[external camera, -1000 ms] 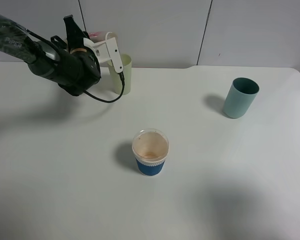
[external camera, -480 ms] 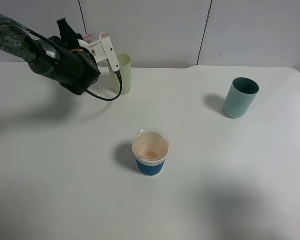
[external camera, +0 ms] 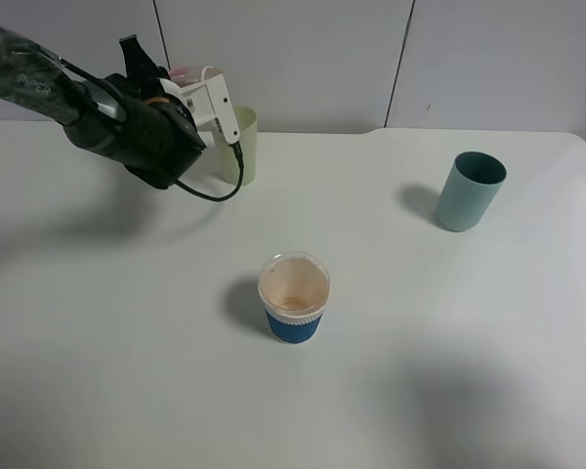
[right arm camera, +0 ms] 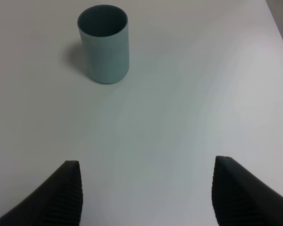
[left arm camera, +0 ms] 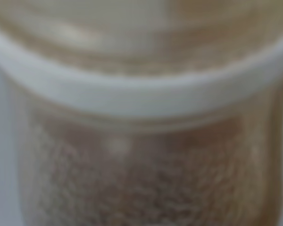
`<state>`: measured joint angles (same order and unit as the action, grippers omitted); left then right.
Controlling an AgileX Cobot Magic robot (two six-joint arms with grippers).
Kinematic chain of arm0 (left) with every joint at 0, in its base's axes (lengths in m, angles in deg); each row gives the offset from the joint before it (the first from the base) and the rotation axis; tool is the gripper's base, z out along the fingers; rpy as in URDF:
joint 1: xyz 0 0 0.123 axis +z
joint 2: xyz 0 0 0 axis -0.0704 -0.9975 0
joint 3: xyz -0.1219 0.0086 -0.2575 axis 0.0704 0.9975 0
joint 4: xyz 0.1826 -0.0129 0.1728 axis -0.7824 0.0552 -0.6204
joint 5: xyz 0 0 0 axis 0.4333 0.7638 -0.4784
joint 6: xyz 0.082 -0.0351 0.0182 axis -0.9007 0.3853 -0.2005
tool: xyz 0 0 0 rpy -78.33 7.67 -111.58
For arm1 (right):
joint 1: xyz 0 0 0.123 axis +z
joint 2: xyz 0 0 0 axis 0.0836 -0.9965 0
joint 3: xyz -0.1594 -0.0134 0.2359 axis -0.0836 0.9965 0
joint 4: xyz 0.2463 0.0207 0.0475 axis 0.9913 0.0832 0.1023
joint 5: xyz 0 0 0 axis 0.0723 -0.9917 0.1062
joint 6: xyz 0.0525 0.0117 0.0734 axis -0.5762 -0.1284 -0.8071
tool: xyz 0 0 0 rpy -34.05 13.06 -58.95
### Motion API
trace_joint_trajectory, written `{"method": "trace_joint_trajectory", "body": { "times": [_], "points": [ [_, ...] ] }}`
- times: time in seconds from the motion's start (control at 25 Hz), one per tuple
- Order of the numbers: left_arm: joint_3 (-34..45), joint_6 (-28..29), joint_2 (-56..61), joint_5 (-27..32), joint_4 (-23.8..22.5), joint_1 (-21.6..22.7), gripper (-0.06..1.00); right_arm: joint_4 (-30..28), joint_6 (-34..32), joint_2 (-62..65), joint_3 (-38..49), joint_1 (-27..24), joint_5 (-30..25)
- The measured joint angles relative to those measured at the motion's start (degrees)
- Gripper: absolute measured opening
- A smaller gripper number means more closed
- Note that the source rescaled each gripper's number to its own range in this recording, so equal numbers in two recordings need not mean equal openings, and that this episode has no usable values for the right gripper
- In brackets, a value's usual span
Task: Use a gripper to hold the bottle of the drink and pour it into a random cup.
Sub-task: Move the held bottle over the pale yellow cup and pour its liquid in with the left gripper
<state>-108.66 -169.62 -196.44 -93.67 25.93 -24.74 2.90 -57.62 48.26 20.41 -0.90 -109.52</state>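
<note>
At the back left my left gripper (external camera: 183, 86), with its white bracket and looping black cable, is shut on the bottle (external camera: 187, 70). Only a pinkish-white bit of the bottle shows above the bracket. It hangs just left of the pale yellow-green cup (external camera: 242, 147), level with the cup's rim. The left wrist view is filled by a blurred close-up of the bottle (left arm camera: 141, 155), with a white ring around its neck. My right gripper (right arm camera: 146, 188) stands open over bare table, its dark fingers (right arm camera: 61, 193) wide apart. The exterior view does not show it.
A clear cup with a blue sleeve and white rim (external camera: 294, 297) stands mid-table. A teal cup (external camera: 470, 191) stands at the right, and the teal cup (right arm camera: 104, 43) also shows ahead of my right gripper. A wall runs close behind the table's back edge.
The left arm with the bottle dipped slightly and shifted a little sideways. The cups have not moved.
</note>
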Motion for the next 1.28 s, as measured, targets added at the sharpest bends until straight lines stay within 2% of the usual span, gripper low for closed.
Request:
{"method": "trace_joint_trajectory", "body": {
  "times": [0.44,0.64,1.04,1.28],
  "points": [
    [0.0,0.1,0.0,0.2,-6.8,-0.2,0.00,0.0,0.0,0.0,0.0,0.0,0.0],
    [0.0,0.1,0.0,0.3,-7.1,1.6,0.00,0.0,0.0,0.0,0.0,0.0,0.0],
    [0.0,0.1,0.0,0.8,-7.7,2.3,0.00,0.0,0.0,0.0,0.0,0.0,0.0],
    [0.0,0.1,0.0,0.9,-9.9,2.9,0.00,0.0,0.0,0.0,0.0,0.0,0.0]
  ]
}}
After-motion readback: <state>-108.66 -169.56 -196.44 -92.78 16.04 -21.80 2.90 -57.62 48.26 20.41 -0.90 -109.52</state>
